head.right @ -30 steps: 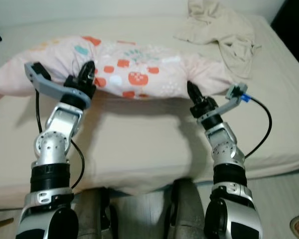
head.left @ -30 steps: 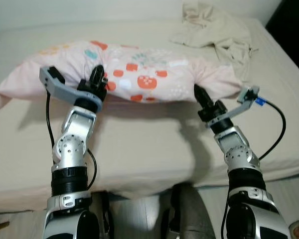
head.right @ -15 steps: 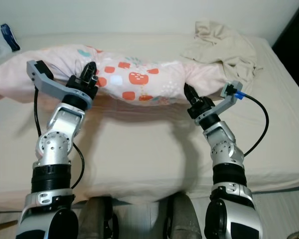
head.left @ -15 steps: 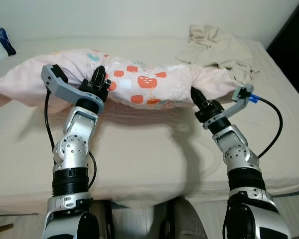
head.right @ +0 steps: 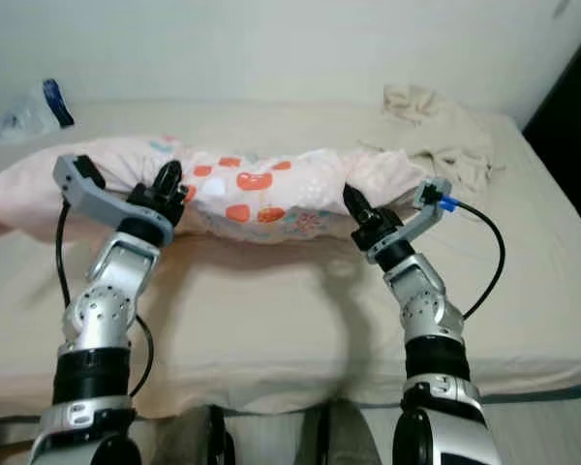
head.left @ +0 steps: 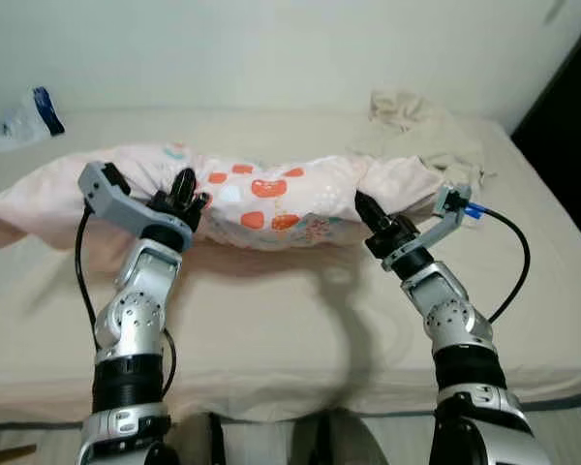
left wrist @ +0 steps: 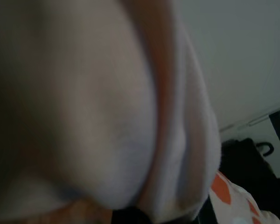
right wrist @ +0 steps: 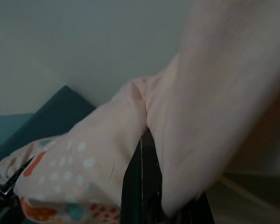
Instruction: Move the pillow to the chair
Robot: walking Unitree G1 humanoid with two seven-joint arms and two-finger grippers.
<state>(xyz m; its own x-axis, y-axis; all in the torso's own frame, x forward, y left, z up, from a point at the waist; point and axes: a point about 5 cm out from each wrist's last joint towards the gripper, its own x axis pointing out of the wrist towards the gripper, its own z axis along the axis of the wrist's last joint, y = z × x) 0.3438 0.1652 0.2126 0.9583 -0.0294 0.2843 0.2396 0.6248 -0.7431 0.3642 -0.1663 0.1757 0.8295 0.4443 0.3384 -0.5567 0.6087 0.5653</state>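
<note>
A long pink pillow with orange and red prints hangs across the bed, held between both arms. My left gripper is shut on its front edge left of the middle. My right gripper is shut on it further right. The middle is raised, with a shadow beneath, and its left end trails toward the sheet. In the right wrist view, pink fabric folds around a black finger. The left wrist view has the pillow cloth pressed up close.
A crumpled beige cloth lies at the bed's far right corner, just behind the pillow's right end. A clear plastic bag with a blue patch sits at the far left by the wall. A dark panel borders the bed's right side.
The camera has risen and pulled back, so more of the bed and wall is in view. Both grippers keep their hold, and the pillow's middle has lifted off the sheet.
</note>
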